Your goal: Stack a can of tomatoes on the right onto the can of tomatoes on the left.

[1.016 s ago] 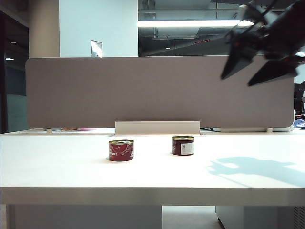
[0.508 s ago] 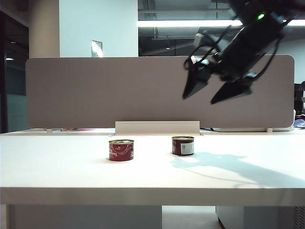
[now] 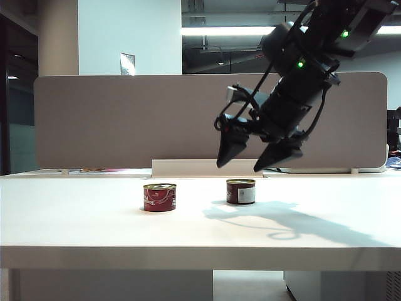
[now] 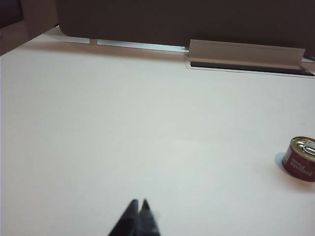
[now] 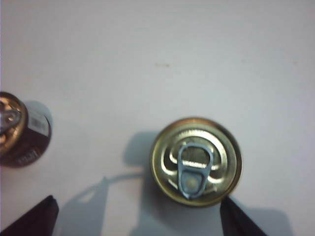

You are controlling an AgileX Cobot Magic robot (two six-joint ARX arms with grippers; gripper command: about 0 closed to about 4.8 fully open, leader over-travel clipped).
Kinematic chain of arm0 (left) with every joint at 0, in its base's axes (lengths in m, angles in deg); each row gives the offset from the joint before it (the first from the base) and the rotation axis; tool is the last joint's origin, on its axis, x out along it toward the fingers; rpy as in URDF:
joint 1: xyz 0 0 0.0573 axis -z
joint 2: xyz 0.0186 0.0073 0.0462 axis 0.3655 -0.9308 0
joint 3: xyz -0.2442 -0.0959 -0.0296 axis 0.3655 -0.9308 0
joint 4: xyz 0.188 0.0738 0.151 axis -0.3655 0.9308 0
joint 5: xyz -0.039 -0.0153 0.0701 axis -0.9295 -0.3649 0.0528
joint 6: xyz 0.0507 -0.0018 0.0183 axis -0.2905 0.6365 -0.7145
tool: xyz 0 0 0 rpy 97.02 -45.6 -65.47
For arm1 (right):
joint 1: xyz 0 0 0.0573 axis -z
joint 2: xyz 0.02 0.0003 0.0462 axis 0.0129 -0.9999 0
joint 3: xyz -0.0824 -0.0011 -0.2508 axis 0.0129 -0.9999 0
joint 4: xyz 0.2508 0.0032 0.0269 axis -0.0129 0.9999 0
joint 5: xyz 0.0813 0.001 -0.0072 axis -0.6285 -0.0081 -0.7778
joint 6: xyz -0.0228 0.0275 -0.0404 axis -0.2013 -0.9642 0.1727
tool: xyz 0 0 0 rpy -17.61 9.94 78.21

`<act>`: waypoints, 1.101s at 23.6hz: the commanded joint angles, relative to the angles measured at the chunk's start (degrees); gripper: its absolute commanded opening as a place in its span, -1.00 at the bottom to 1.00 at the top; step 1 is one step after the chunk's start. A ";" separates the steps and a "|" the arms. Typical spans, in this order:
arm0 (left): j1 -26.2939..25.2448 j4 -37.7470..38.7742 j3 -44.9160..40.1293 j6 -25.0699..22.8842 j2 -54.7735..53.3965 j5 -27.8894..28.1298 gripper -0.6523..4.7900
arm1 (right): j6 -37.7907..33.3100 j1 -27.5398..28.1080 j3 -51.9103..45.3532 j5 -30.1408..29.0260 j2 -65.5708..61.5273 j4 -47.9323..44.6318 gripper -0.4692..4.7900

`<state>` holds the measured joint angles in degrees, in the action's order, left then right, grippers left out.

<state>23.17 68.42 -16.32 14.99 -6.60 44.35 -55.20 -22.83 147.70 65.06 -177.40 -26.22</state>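
Cans stand apart on the table (image 3: 75, 219), right can (image 3: 240, 191) directly beneath the right gripper (image 3: 249, 160), which hangs above it wide open and empty, left can (image 3: 159, 197) untouched, while the left gripper (image 4: 138, 209) seems shut, tips together, low over bare tabletop.

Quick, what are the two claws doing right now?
Left gripper: shut, empty, low over the table.
Right gripper: open, empty, above the right can.
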 commanded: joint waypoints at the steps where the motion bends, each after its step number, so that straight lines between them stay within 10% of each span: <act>1: -0.07 -1.36 0.26 -0.20 -0.07 -0.17 -0.78 | -0.24 0.02 0.31 0.39 -1.09 -0.42 1.00; 26: -0.07 -4.22 0.28 -0.22 -0.07 -0.09 -0.78 | -3.50 0.00 1.16 3.56 -6.78 -8.61 1.00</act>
<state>23.17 65.03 -16.29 14.99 -6.60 44.33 -58.63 -22.79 148.54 68.36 -184.32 -33.21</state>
